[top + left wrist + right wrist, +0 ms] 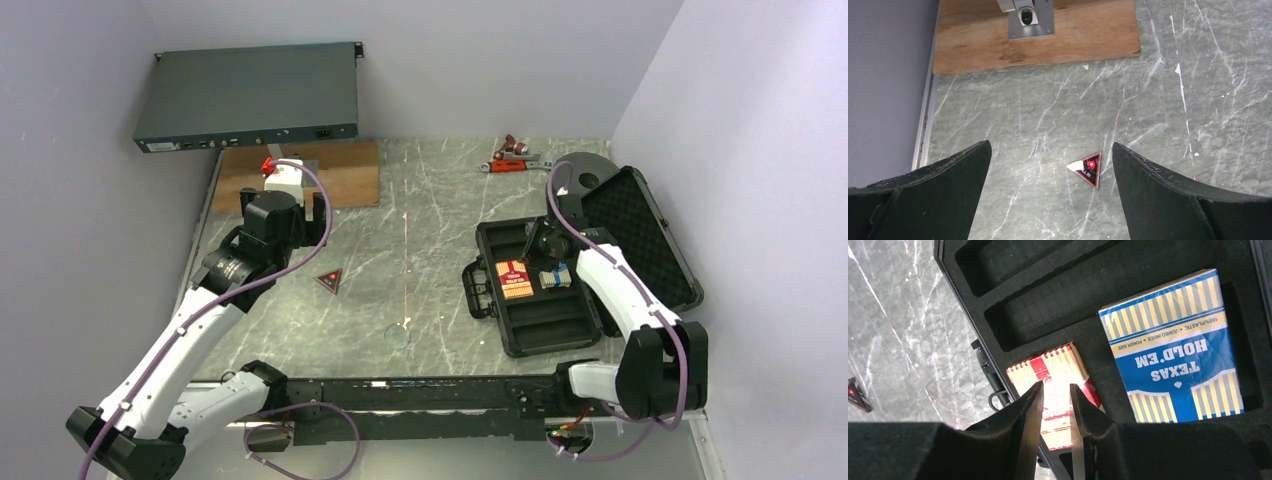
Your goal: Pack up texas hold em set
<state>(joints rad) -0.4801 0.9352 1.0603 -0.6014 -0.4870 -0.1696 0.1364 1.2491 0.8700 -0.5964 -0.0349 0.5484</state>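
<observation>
The black foam-lined case (520,335) lies open at the right, its lid (640,235) tipped back. A red card box (514,279) and a blue-white card box (556,279) sit in its foam slots; both also show in the right wrist view, red (1060,367) and blue-white (1173,342). My right gripper (1055,390) hovers over the red box, jaws nearly together with nothing between them. The red triangle (1089,168) lies on the table, below my open, empty left gripper (1050,200). The clear disc (398,337) lies nearer me. The purple chips and blue disc are out of view.
A grey rack unit (250,95) stands at the back left. A wooden board (345,175) carries a white fixture (284,180). A red-handled tool (512,155) and a black spool (590,175) lie behind the case. Walls close both sides.
</observation>
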